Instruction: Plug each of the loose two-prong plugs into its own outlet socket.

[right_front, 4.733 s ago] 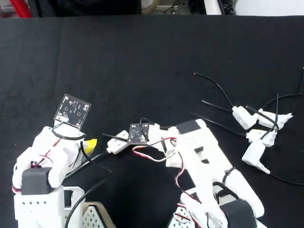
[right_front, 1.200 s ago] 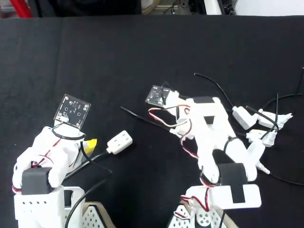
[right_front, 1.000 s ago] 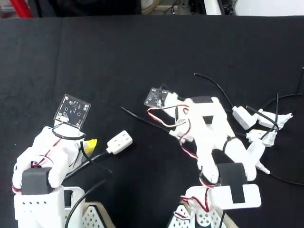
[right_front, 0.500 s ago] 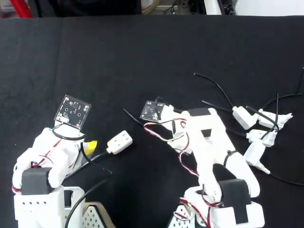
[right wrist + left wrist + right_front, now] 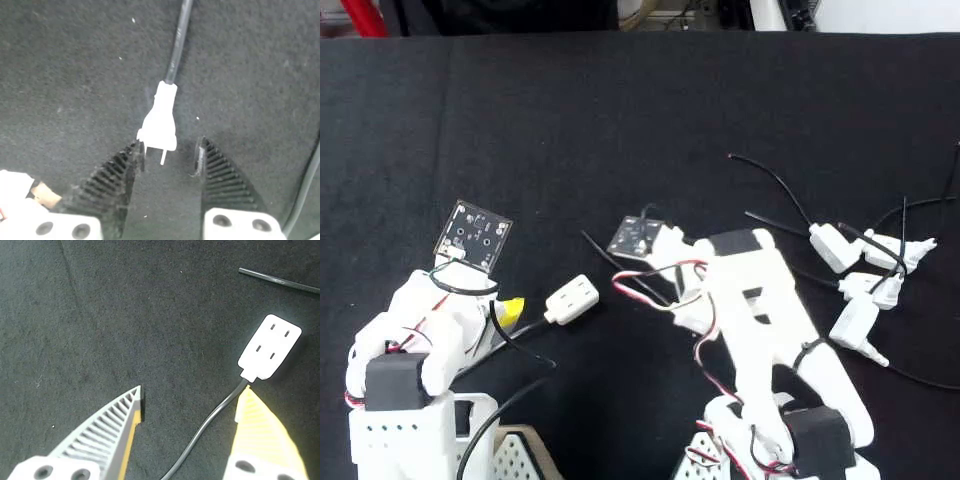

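A black cord [image 5: 218,411] is running through the left pincer's [image 5: 192,392] gap; clustered plugs [image 5: 853,320] are crowding the table's [image 5: 620,120] right side.

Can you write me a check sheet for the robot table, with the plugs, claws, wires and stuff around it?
Surface: black cloth table, flat.
Job's things: white socket lying by the left gripper; white two-prong plug lying loose, prongs toward the right gripper; more white plugs or sockets heaped on the right arm's side.
Clutter: nothing seen.
Grippers: left gripper open, the socket's cable between its fingers; right gripper open, plug between its fingers.
Cables: black cable runs from the socket; thin black leads trail from the heap.
Surroundings: red bar behind the table's far edge.
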`<state>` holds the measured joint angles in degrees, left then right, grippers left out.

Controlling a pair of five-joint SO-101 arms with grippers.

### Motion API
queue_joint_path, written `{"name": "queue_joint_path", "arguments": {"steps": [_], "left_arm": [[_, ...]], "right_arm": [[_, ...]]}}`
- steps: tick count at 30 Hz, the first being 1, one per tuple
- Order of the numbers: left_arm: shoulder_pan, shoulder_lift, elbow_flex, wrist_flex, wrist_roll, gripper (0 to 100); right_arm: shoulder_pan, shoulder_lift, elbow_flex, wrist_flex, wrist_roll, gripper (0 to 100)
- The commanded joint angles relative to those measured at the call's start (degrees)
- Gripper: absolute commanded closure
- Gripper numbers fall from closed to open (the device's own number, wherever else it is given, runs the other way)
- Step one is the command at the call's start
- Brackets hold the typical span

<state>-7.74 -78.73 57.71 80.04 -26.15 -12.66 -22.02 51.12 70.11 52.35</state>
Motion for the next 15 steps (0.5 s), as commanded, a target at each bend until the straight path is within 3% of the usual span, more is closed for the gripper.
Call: {"name": "queue_joint_path", "arguments": {"steps": [1, 15], "left_arm": [[0.13, -0.53, -0.40, 0.26, 0.00, 70], [0.13, -0.53, -0.40, 0.35, 0.00, 70]], "right_arm": [[-2.20, -1.54, -0.22, -0.44, -1.93, 82.2], [-12.31, 0.31, 1.63, 2.11, -8.97, 86.4]]}}
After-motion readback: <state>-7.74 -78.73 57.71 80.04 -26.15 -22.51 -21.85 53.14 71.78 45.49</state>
